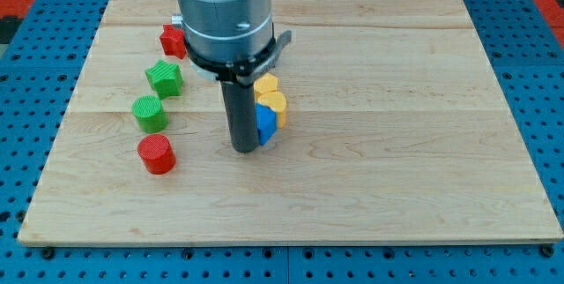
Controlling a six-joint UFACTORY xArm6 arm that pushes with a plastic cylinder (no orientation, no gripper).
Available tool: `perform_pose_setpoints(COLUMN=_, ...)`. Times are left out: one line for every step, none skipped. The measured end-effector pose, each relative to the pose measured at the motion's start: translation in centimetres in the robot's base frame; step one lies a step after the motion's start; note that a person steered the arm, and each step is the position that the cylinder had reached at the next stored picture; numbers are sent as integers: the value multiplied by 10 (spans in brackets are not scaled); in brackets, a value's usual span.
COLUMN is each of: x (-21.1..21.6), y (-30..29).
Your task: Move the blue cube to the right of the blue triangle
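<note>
The blue block [266, 123], its shape hard to make out because the rod is partly covering it, is sitting a little to the view's left of the middle of the wooden worktop [397, 125], and my tip [244, 149] is resting at about its 8 o'clock, touching or just beside it. There are no jaws on this arm, only the straight dark rod, so nothing is being clamped. Directly at the blue block's 12 o'clock, a yellow block [273, 103] is touching it, and a second yellow block [266, 84] is lying just beyond that one, half hidden under the arm's grey housing. Well apart at 9 o'clock, a green cylinder [150, 113] is standing, with a red cylinder [157, 154] at roughly 8 o'clock. A green block [165, 78] with a notched outline is sitting at 10 o'clock, and a red block [173, 41] is peeking out beside the housing farther along that line.
</note>
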State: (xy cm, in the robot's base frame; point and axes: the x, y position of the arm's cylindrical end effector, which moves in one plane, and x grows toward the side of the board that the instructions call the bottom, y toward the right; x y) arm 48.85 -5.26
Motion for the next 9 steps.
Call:
perform_pose_setpoints(x=-20, y=3)
perform_pose_setpoints(x=-42, y=9)
perform_pose_setpoints(x=-60, y=18)
perform_pose_setpoints(x=-70, y=34)
perform_pose_setpoints(x=-69, y=68)
perform_pose_setpoints(x=-75, y=99)
perform_pose_setpoints(x=-88, y=122)
perform_pose_setpoints(x=-117, y=118)
perform_pose_setpoints(x=-126, y=113)
